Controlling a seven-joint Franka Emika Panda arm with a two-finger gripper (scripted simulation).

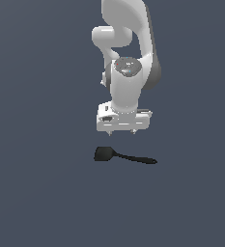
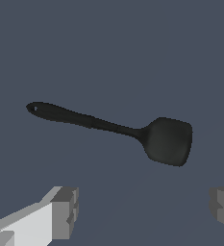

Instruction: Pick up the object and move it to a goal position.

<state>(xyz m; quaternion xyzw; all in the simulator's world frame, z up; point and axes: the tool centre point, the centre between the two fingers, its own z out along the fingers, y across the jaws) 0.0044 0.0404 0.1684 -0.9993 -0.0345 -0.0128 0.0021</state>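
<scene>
Spatula [image 1: 125,156] lies flat on the grey surface [image 1: 36,193], just below centre in the exterior view, blade toward that view's left and thin handle running off to the right. The hand [image 1: 122,131] hangs right above it, fingers spread wide and holding nothing; in the wrist view the two fingertips [image 2: 65,211] sit at the lower corners with the spatula [image 2: 118,129] well clear of both.

From where I stand, the worry is the aim. In the wrist view the spatula sits ahead of the line between the fingertips, not between them, so a straight drop could land beside it or clip the handle and skid it away. The handle is thin and tapering, and it looks to run nearly along the line the fingers close on; closing that way would likely push it endwise, not pinch it. A grab near the blade end could also let the tool tip on lifting. No goal marker shows in either view.
</scene>
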